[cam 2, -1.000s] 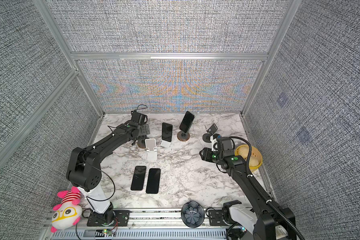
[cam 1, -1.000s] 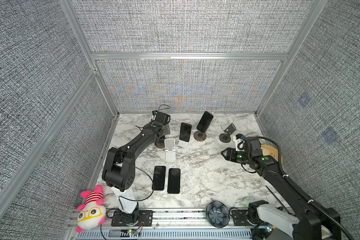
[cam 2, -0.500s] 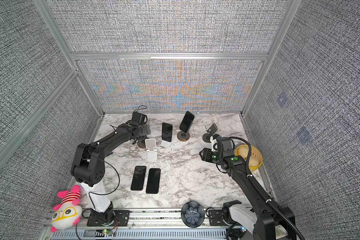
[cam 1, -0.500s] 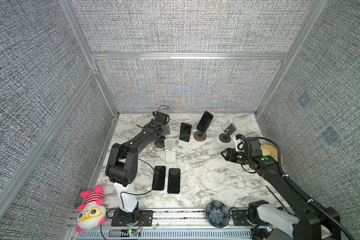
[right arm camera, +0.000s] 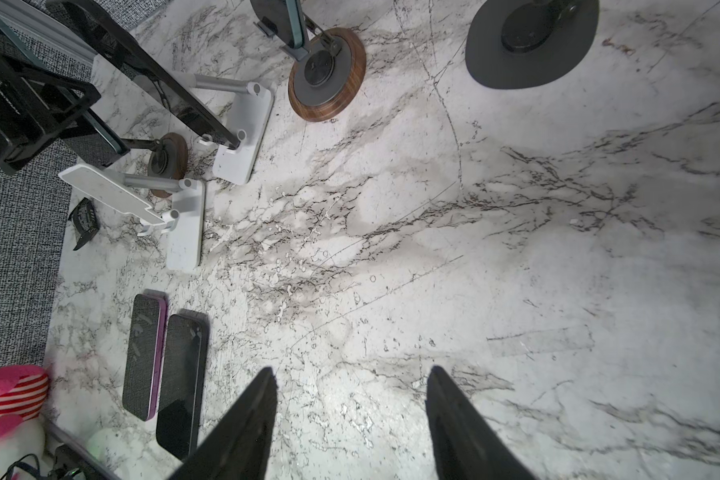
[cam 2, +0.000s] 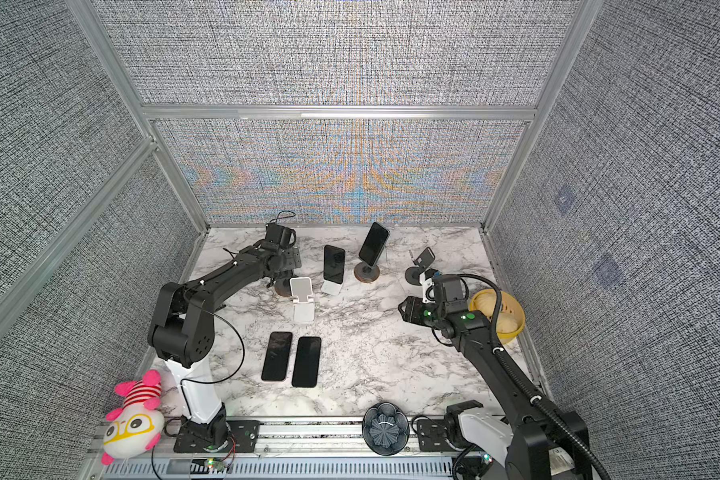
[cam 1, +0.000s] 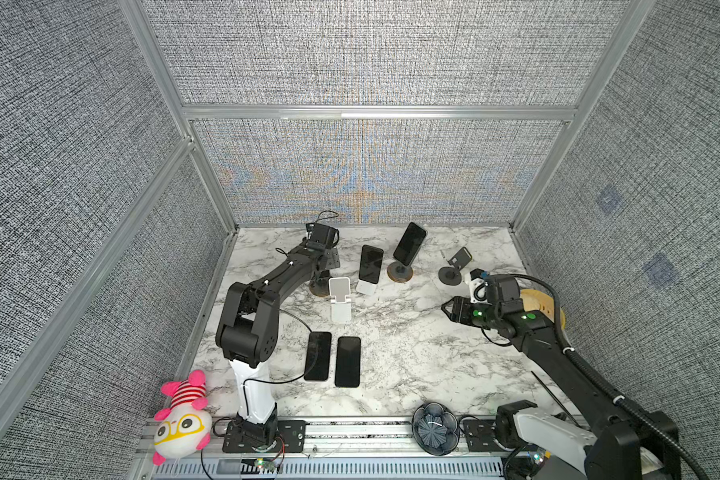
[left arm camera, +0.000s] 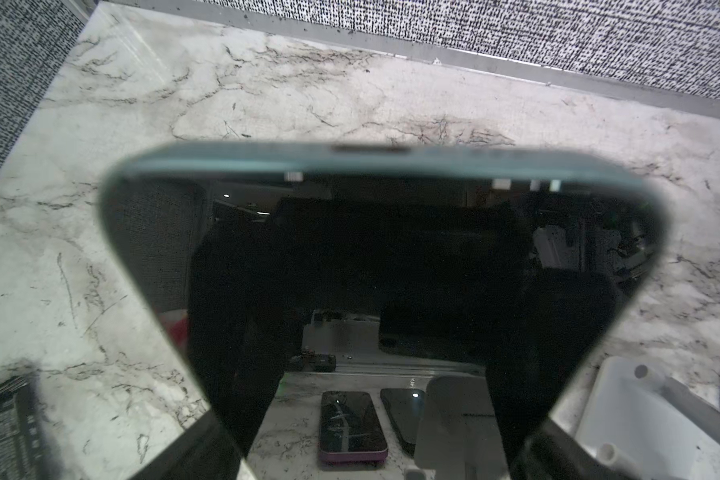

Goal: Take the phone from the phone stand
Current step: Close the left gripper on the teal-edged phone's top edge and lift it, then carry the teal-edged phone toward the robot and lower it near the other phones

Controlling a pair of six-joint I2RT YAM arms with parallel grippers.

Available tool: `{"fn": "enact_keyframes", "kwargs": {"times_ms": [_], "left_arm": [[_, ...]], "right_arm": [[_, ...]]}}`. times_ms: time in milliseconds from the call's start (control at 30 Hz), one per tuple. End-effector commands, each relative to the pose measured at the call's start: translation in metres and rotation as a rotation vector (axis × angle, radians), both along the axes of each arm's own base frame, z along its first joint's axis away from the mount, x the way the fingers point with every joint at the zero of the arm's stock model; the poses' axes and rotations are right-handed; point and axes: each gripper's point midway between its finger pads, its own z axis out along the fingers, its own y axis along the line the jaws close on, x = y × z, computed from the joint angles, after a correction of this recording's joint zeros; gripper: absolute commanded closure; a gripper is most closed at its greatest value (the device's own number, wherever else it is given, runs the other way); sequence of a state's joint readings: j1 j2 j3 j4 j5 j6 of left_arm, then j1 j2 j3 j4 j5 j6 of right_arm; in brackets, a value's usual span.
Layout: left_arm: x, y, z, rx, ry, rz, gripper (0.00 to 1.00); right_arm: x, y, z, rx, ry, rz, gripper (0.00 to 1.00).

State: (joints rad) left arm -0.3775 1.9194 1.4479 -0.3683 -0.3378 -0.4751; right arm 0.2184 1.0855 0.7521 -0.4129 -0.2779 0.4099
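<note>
Left wrist view — phone (left arm camera: 391,257), long axis near-upright, screen frontward; left jaws' state unclear — right jaws apart

Teal-edged phone (left arm camera: 371,270) tilted on wood-based stand (right arm camera: 168,160)

Both units are matte black with boxy joint housings: the left arm (cam 1: 283,274) on a white base column (cam 1: 252,392) with a thin black cable (cam 2: 243,349) looped alongside, the right arm (cam 1: 558,361) bearing green indicator lights (cam 1: 476,312), a thick black hose (cam 1: 546,284) and white cable ties (cam 1: 618,400), and the right gripper (right arm camera: 351,369) with tapered black fingers (right arm camera: 250,415).
</note>
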Motion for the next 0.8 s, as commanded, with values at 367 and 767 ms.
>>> {"fn": "enact_keyframes", "kwargs": {"times_ms": [367, 767], "left_arm": [[0.005, 0.0, 0.006, 0.0, -0.018, 0.007, 0.21], [0.003, 0.005, 0.019, 0.019, -0.037, 0.017, 0.23]], "right_arm": [[0.005, 0.006, 0.002, 0.018, -0.01, 0.021, 0.42], [0.004, 0.004, 0.001, 0.013, -0.012, 0.016, 0.42]]}}
